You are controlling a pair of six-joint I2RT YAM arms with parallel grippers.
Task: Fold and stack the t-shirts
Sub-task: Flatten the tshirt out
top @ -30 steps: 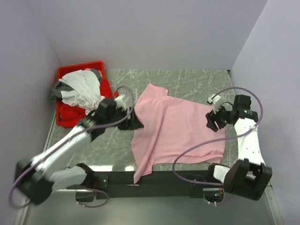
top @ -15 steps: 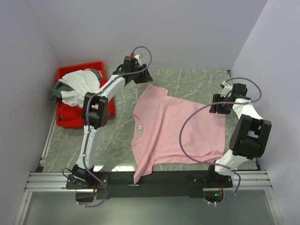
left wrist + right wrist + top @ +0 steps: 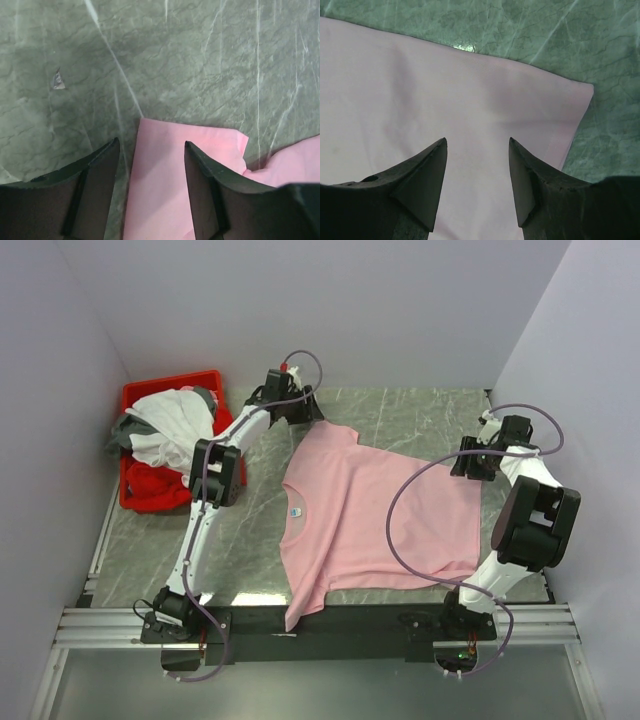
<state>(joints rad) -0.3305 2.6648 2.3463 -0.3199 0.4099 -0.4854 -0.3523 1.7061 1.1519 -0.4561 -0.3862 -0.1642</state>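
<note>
A light pink t-shirt (image 3: 380,510) lies spread on the marble table, its blue neck label (image 3: 295,510) facing up and its near left part hanging over the front edge. My left gripper (image 3: 312,416) is at the far sleeve. In the left wrist view it (image 3: 151,143) stands open, with the pink sleeve (image 3: 170,165) flat between the fingers. My right gripper (image 3: 470,464) is at the shirt's far right corner. It (image 3: 477,141) is open over the cloth (image 3: 420,85), which lies flat. White (image 3: 175,430), grey (image 3: 122,430) and red (image 3: 155,485) t-shirts are piled in the bin.
A red plastic bin (image 3: 170,383) stands at the far left by the wall. Grey walls close in the table on three sides. Bare marble (image 3: 420,410) shows behind the shirt and to its left (image 3: 240,530). A black rail (image 3: 380,618) runs along the front edge.
The left arm has stretched out from the middle of the table to the shirt's far edge. The shirt lies as before, with the neck label now showing. Both grippers have narrowed a little.
</note>
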